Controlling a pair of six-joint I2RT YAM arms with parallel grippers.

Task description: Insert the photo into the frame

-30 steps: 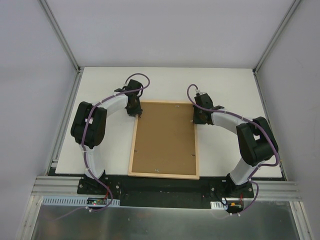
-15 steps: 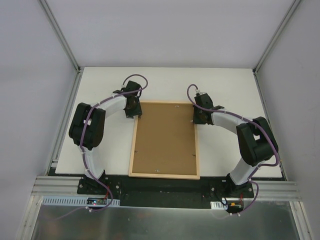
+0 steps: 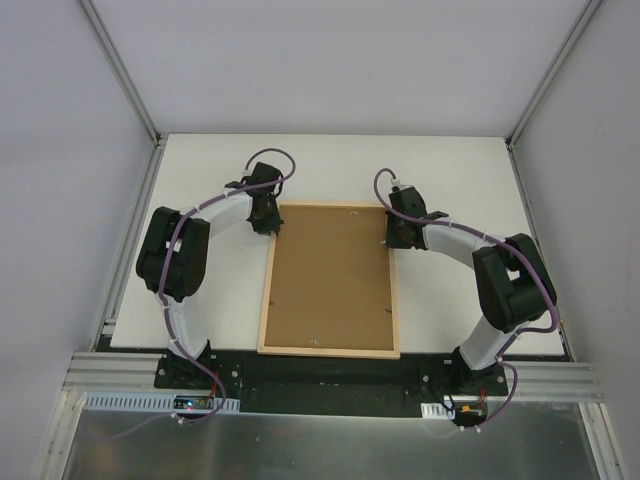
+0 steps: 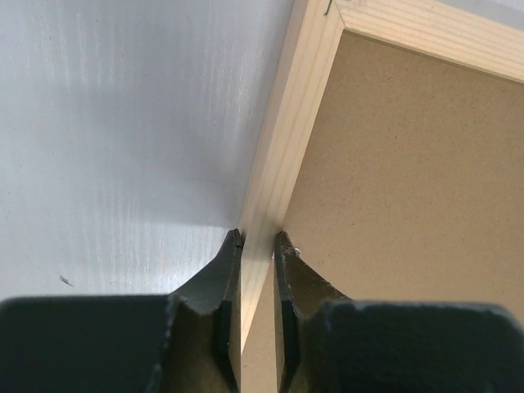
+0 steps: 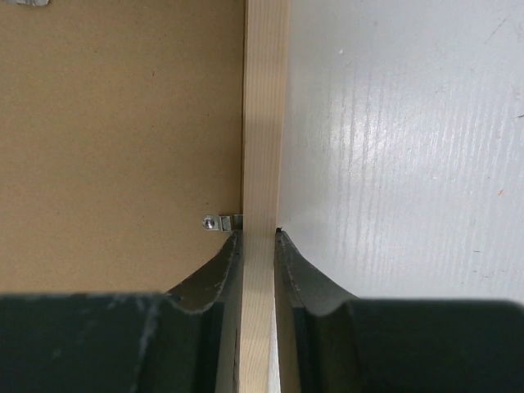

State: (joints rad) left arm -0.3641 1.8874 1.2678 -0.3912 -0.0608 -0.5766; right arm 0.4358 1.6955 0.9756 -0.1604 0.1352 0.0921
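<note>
The light wood frame [image 3: 268, 300] lies back side up on the white table, with the plain brown backing board [image 3: 330, 275] set in it. The photo is hidden. My left gripper [image 3: 268, 222] is shut on the frame's left rail near the far corner; in the left wrist view the fingers [image 4: 258, 241] clamp the rail [image 4: 278, 139] beside the board [image 4: 409, 164]. My right gripper [image 3: 395, 238] is shut on the right rail; in the right wrist view the fingers [image 5: 258, 233] pinch the rail [image 5: 266, 123] beside the board [image 5: 123, 123].
A small metal tab [image 5: 221, 222] sits on the board against the right rail, just ahead of my right gripper's inner finger. The white table [image 3: 450, 180] is bounded by grey walls and aluminium posts. The frame's near edge reaches the table's front.
My left gripper has closed on the frame's left rail near the far corner. The right arm and the frame have not visibly moved.
</note>
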